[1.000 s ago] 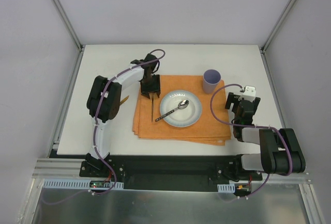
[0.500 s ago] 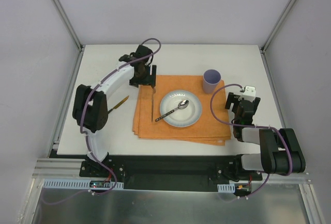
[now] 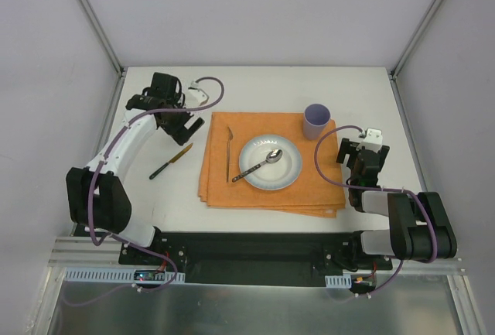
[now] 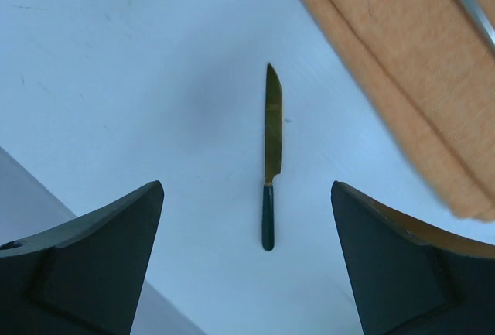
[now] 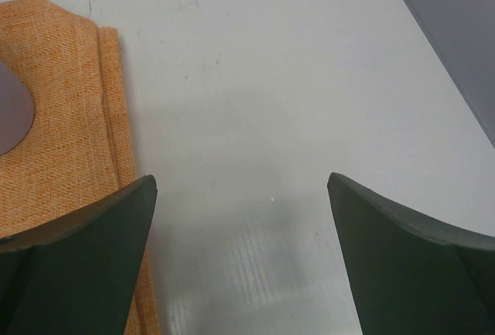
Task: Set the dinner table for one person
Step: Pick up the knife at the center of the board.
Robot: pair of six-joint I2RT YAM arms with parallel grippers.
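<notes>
— As my left arm stands now, what is its pose?
— Elbow at the near left; forearm reaches toward the far left of the dinner table (image 3: 271,87). My left gripper (image 4: 246,192) points down, jaws wide apart and empty. The knife (image 4: 268,157) lies on the white top below, untouched, beside the placemat (image 3: 271,196).
— Right arm?
— Folded close to its base. My right gripper (image 5: 241,184) hangs low over the table's right side, just off the placemat's edge, jaws wide apart, holding nothing.
</notes>
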